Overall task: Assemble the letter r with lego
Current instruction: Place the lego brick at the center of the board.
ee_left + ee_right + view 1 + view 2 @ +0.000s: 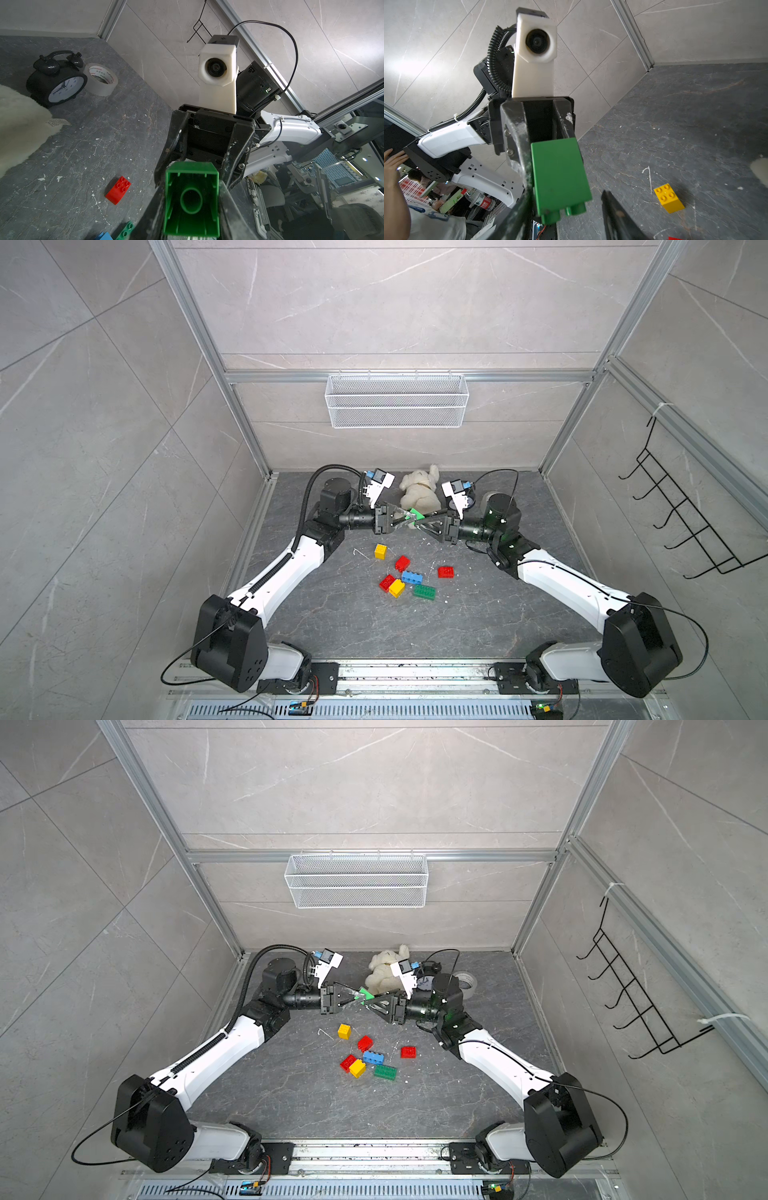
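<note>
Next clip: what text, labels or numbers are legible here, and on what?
"YuPin", red print, repeated inside the tape roll core; rest blurred.
Alarm clock dial: numerals too blurred to quote.
Plush toy tag: print too small.
Green lego brick: nothing legible.

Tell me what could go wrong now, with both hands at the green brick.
1. The right hand has its jaws open around the green brick, with a gap at one finger. If the left hand releases early, the brick may fall among the loose bricks.
2. Both hands meet tip to tip on one small brick. Closing could knock fingers together or twist it loose.
</note>
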Tool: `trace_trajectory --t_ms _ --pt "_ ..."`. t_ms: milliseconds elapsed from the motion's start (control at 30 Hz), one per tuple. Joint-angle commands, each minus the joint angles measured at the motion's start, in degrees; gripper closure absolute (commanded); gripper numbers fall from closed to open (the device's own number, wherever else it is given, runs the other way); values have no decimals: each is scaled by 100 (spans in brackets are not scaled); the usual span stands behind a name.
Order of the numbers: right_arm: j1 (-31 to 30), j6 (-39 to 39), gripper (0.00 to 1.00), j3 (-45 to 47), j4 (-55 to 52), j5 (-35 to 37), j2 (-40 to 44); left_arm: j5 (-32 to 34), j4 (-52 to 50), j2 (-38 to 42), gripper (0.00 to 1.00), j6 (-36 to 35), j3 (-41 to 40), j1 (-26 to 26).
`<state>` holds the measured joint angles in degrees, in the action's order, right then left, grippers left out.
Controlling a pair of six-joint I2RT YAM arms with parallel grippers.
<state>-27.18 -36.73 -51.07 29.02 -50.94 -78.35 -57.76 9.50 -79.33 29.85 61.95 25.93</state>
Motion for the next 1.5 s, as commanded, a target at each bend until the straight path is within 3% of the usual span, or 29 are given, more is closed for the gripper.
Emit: trace_trajectory --t_ms 0,433,567,633,700,733,767,800,867,1067,1200,1333,1467 --pt "16 -123 49 -34 357 -124 -75 -231 183 -26 84 49 138 -21" --pt "19 -437 69 64 860 -302 -154 -48 25 -244 84 -54 225 -22" --pt "16 -425 79 31 807 -304 -112 -41 35 -398 74 -42 247 -19" --pt "12 -331 82 5 622 -301 -67 -52 44 -434 65 -21 256 -21" --pt "15 -199 84 -16 379 -260 -17 -52 23 -429 48 -33 256 -21" --pt "15 -97 84 -30 213 -229 17 -29 -8 -411 35 -59 256 -21" --pt "16 7 84 -51 38 -206 45 27 -61 -381 8 -91 264 -19" --pt "19 116 84 -61 -168 -170 84 127 -133 -337 0 -134 265 -20" --pt "15 346 84 -87 -595 -61 184 329 -317 -227 0 -263 272 -26" --pt "16 1395 84 -430 -2826 595 594 1286 -1365 354 0 -897 352 -186" --pt "12 2015 82 -984 -4882 1635 720 3182 -2228 990 0 -1441 258 -283" --pt "16 2096 82 -1388 -6361 2568 738 4752 -2154 1722 0 -1646 -227 -309" --pt "13 1900 82 -1901 -7894 3663 643 5137 -1969 2120 0 -1705 -568 -325"
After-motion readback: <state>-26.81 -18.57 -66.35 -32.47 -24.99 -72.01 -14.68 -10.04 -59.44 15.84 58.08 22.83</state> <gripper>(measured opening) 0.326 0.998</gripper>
